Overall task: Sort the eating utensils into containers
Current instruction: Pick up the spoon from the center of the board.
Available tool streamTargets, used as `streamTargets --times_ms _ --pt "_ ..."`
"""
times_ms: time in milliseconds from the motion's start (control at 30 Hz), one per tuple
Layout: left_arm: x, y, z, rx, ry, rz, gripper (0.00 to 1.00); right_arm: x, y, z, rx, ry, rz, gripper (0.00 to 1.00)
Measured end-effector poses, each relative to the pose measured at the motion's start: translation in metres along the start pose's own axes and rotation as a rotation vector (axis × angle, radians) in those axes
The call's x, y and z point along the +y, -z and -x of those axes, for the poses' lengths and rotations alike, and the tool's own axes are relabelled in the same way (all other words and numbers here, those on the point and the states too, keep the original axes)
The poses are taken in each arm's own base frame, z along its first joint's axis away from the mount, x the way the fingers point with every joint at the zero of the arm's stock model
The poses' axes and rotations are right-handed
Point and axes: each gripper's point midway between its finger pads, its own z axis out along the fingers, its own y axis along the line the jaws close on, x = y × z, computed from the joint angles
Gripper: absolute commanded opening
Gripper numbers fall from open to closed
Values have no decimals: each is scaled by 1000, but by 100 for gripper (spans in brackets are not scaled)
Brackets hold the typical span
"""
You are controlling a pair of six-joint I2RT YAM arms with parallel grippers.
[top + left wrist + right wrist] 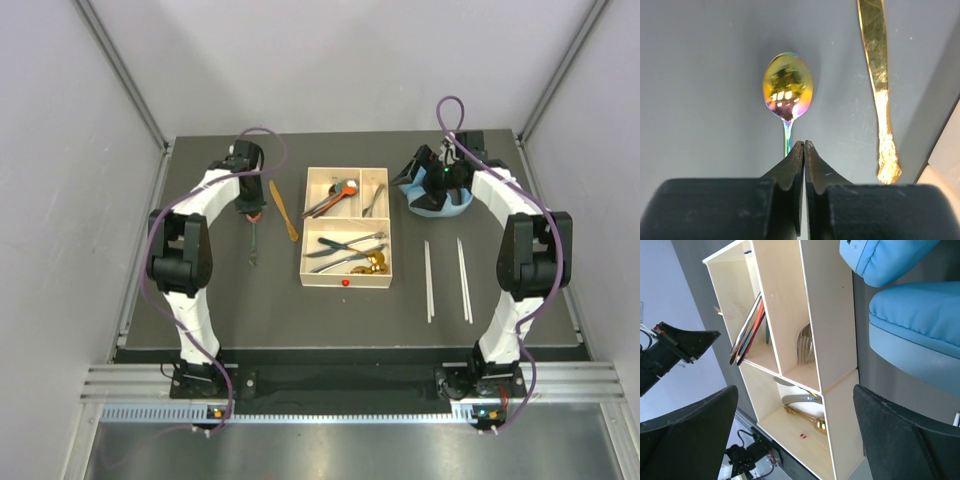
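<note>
Pale walls closed in a dark grey worktop (200,320), matt and flat. At its middle sat the cream tray (304,230), a thin-walled rectangle with a red dot on its near rim. Its large near section held dark-and-silver cutlery (345,245) and gold spoons (375,262). Its two small far sections held coloured spoons (335,195) and a fork (375,200).

Padded light-blue headphones (432,205) lay toward the far right corner. Above them hung the right gripper (795,390), fingers spread wide and holding nothing.

Two pairs of pale thin chopsticks (429,280) lay near the right edge, long axes running far to near. Toward the far left corner a gold-coloured knife (875,60) lay slanted just beside the tray.

The left gripper (803,145) was pressed together over the handle of a shiny rainbow-tinted spoon (787,87), its bowl pointing to the far edge. Whether it pinched the handle I could not tell.
</note>
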Motion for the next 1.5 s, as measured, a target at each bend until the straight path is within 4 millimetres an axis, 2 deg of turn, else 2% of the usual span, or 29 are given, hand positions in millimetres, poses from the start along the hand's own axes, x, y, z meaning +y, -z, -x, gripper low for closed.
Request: streamTargets --times_ms 100,200,333,467,1167,1300,1333,1367,1400,1500 --pt "1 1 -5 20 -4 3 22 0 0 0 0 0 0 98" --pt "3 0 -12 41 -6 6 26 0 0 -1 1 0 -1 98" --pt "8 -7 -35 94 -14 15 26 -1 0 -1 1 -1 -1 98" --pt "11 -11 -47 123 -20 24 26 -1 0 -1 1 -1 -1 98" --pt "12 -26 -52 112 -23 28 27 -6 0 -7 10 -3 -13 98" --pt "12 -27 -52 114 -28 27 22 -6 0 -7 9 -3 -13 98" --pt "12 -27 -52 115 -29 25 18 -6 0 -7 9 -3 -14 98" --pt "12 -27 -52 116 -29 24 4 -7 0 -7 9 -3 -15 98" --pt "11 -28 -51 115 -28 21 0 -7 0 -6 8 -3 -15 98" --pt "7 -29 -50 115 -21 6 0 -7 0 -6 8 -3 -16 98"
